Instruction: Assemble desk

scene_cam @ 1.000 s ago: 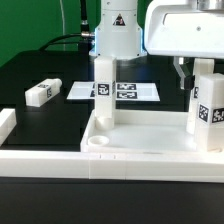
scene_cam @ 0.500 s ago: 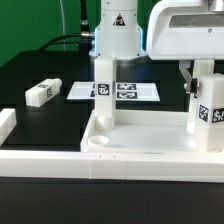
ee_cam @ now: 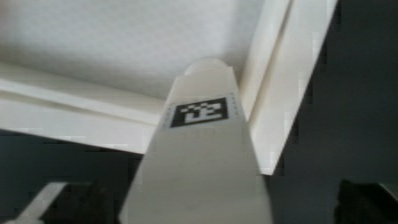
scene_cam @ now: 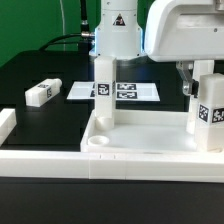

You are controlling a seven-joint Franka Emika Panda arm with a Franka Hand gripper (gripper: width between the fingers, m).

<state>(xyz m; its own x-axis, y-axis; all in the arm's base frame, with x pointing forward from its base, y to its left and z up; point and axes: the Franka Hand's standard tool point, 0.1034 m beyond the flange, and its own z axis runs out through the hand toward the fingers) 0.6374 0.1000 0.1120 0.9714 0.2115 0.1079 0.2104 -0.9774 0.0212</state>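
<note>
Short square white plastic leg [ee_cam: 199, 150], upright in rimmed white tabletop [scene_cam: 140, 150]: likely light, stiff, slick; grip flat sides. Pincer [ee_cam: 208, 198] wide open, empty.

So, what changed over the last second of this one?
Just one thing: the gripper turned in place at the upright leg on the exterior view's right, jaws open, nothing taken or released. The tabletop, the other upright leg, the loose leg and the marker board stayed put.
</note>
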